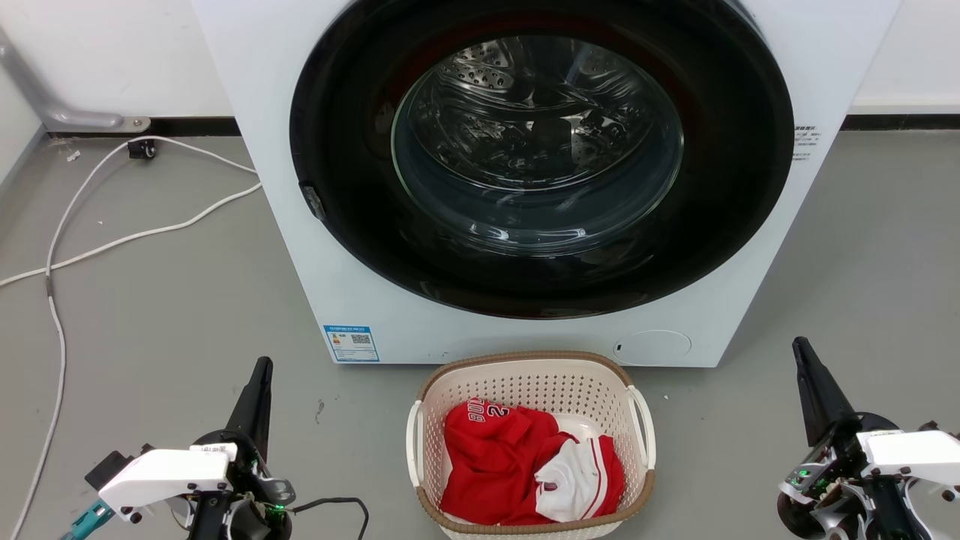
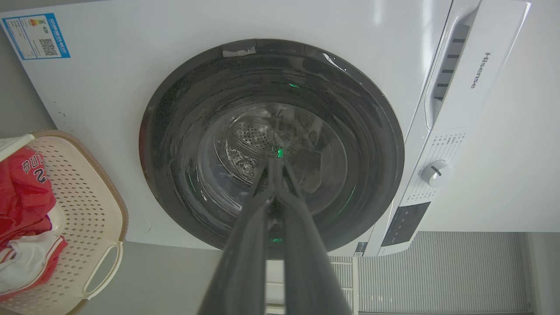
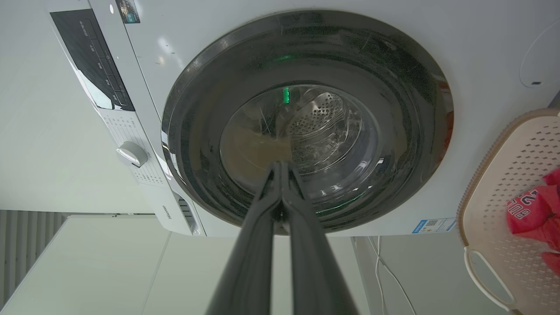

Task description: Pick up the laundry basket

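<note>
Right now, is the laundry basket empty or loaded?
Loaded: the laundry basket holds crumpled red and white clothing covering most of its bottom.

Rear: the washer (image 1: pixel 300 247) front stands just beside the back rim of the laundry basket (image 1: pixel 525 358), with scant gap there. Sides: bare floor (image 1: pixel 352 427) lies open beside both white handles. The left end effector (image 1: pixel 263 363) and right end effector (image 1: pixel 799 343), fingers pressed together, stand well apart from the basket. White cables (image 1: pixel 75 225) lie at the far left. Red clothing (image 1: pixel 495 457) occupies the interior.
</note>
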Robot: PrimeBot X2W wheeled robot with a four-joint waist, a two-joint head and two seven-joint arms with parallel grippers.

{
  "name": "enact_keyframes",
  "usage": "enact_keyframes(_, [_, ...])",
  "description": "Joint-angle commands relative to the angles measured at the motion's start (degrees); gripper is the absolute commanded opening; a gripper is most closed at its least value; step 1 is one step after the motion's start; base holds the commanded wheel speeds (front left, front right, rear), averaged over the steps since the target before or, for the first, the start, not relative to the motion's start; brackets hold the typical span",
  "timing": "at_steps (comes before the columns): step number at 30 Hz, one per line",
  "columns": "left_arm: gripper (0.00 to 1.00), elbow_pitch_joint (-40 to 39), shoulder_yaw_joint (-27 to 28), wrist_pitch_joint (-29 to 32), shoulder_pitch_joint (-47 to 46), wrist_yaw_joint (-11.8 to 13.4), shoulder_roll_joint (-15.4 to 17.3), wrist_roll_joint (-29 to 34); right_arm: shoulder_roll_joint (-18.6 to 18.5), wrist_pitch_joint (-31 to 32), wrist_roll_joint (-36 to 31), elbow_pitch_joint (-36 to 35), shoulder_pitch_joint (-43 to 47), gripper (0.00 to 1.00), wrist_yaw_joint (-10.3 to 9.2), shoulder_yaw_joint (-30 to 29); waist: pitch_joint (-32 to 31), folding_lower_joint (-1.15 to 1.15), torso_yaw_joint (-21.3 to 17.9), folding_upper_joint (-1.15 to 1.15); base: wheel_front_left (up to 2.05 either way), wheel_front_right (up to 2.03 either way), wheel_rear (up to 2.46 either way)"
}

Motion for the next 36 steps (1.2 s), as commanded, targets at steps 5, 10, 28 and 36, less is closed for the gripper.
enact_keyframes(5, [0.00, 0.03, 0.19, 0.25, -0.40, -0.16, -0.02, 0.37, 0.14, 0.09, -0.46, 0.07, -0.63, 0.00, 0.00, -0.15, 0.00, 0.00, 0.00, 0.00, 0.00, 0.00, 0.00])
enact_keyframes(10, [0.00, 0.03, 0.25, 0.28, -0.41, -0.16, -0.06, 0.42, 0.19, 0.17, -0.42, 0.07, -0.64, 0.00, 0.00, -0.20, 0.00, 0.00, 0.00, 0.00, 0.00, 0.00, 0.00])
enact_keyframes(28, [1.00, 0.76, 0.10, -0.02, 0.35, 0.00, -0.24, 0.37, 0.23, 0.23, -0.33, 0.70, 0.42, 1.00, 0.00, -0.26, 0.00, 0.00, 0.00, 0.00, 0.00, 0.00, 0.00])
enact_keyframes(36, [1.00, -0.38, -2.35, -2.16, 0.21, -0.01, -0.30, 1.32, 0.30, -2.01, -1.74, -0.74, 1.38, 1.00, 0.00, 1.27, -0.03, 0.00, 0.01, 0.00, 0.00, 0.00, 0.00])
